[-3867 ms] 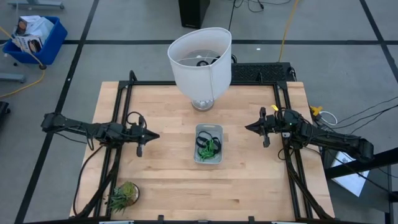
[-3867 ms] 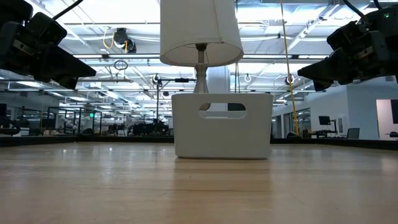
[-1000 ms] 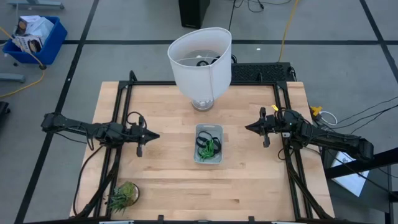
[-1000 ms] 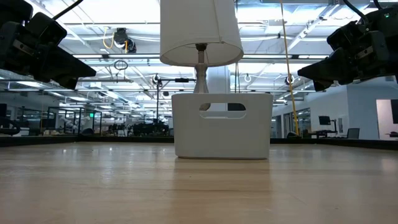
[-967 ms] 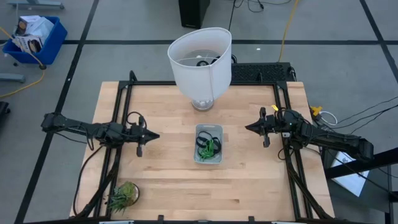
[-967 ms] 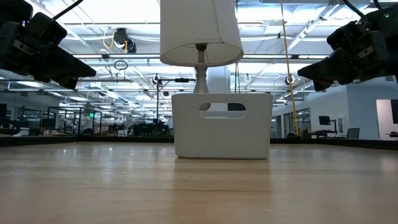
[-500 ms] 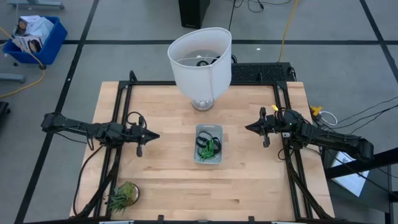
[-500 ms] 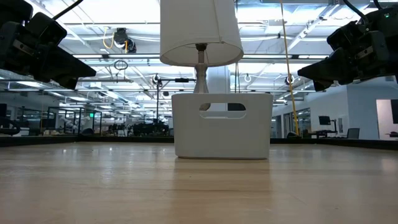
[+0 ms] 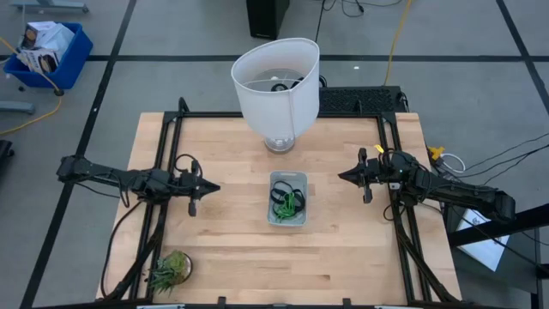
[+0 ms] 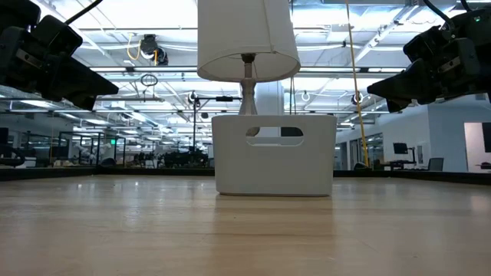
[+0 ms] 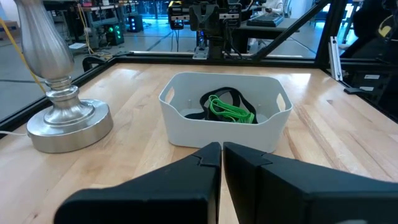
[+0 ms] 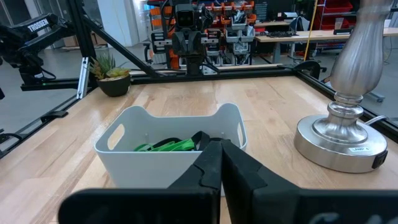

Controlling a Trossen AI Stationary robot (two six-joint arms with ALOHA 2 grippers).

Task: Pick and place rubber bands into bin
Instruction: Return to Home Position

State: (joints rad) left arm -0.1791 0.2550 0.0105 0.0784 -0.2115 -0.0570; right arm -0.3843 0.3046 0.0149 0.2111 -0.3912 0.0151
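Several thin, floppy green and dark rubber bands (image 9: pixel 287 202) lie heaped inside the small rectangular pale plastic bin (image 9: pixel 286 221) at mid-table. I hold the left gripper (image 9: pixel 212 187) and right gripper (image 9: pixel 343 177) raised to its left and right, well apart from it, fingers pressed together on nothing. Light and limp, any band is, I judge, best pinched across one strand.

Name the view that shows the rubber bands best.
Left wrist view: it looks down into the bin, showing green and dark rubber bands clearly. The high view shows them tiny; the right wrist view only a green sliver; the low view just the bin's wall.
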